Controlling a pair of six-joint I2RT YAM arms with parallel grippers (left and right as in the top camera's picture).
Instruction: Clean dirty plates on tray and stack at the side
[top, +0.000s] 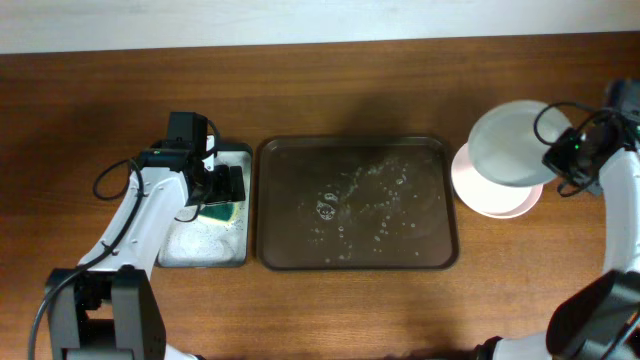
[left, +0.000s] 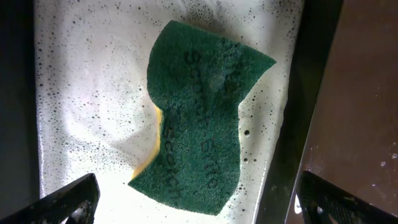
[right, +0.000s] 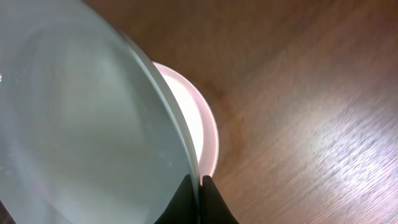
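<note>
- The right tool (right: 198, 194) is closed narrow on the rim of one white plate (right: 81, 112). The plate is tilted and raised just above the stack (top: 492, 205) of white plates at the right side of the bench (top: 100, 80), close beside the tray.
- The tray (top: 290, 200) lies in the middle of the bench, and its floor carries water drops and some suds.
- The left tool (left: 205, 202) stands wide over the small black tray (top: 200, 252). Its fingers (left: 71, 202) are on both sides of the green sponge (left: 199, 118) and do not touch it.
- The small black tray holds white foam, and the sponge lies flat in it, with a yellow layer showing at one edge.
- The right wrist view shows the pinch on the rim and one pale plate under it. The stack has possibly two plates, but I cannot tell it surely.
- The overhead view shows that the plate in the tool covers the stack only in part, shifted toward the far side.
</note>
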